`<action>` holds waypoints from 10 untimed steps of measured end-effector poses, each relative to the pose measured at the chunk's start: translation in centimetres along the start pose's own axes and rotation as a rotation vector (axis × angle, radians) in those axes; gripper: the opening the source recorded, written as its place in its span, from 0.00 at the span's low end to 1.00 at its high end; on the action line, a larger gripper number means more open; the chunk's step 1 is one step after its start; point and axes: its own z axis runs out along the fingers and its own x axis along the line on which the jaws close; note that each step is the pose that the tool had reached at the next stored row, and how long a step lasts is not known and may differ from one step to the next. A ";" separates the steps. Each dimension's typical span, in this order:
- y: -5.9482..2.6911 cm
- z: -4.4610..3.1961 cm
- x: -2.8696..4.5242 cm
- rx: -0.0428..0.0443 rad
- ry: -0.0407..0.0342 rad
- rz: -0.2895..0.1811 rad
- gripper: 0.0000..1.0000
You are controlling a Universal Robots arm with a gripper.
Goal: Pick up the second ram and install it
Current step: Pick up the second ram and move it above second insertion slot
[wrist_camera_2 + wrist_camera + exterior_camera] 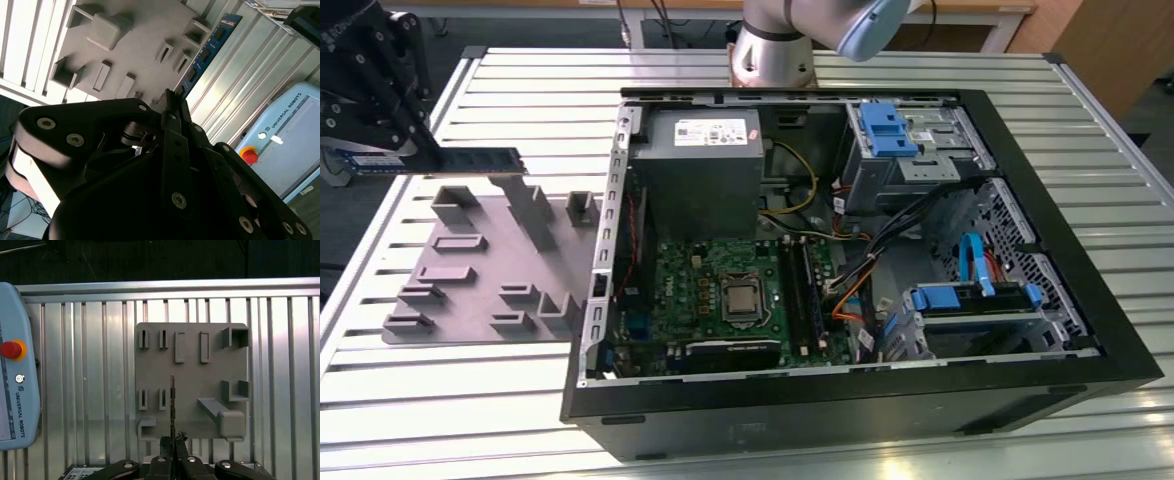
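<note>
Gripper [403,150] hung above the slatted metal table [494,380] at the exterior view's left, clamped shut on the middle of the second ram [447,160]. The stick was held level in the air, clear of everything, above the far edge of the gray plastic tray [467,275]. In the first wrist view the ram [173,405] showed edge-on as a thin line running out from between the closed fingers [179,440] over the tray [192,385]; in the second wrist view its chips [205,52] showed along the blue board beyond the tray's edge [125,45].

The tray lay flat on the table, and its upright blocks and slots looked bare, with no stick standing in them.

To the tray's right in the exterior view, just beside it, lay the open computer case [854,400]. It held a gray power supply [700,165] at the far side, a green motherboard [720,300] nearer, blue-handled drive cages [901,135] toward the case's right side, and bundles of cables [881,245] between them. Behind the case stood the arm's base [771,55].
</note>
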 end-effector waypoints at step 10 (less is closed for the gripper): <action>-0.98 0.00 -0.04 0.0000 0.0000 0.000 0.14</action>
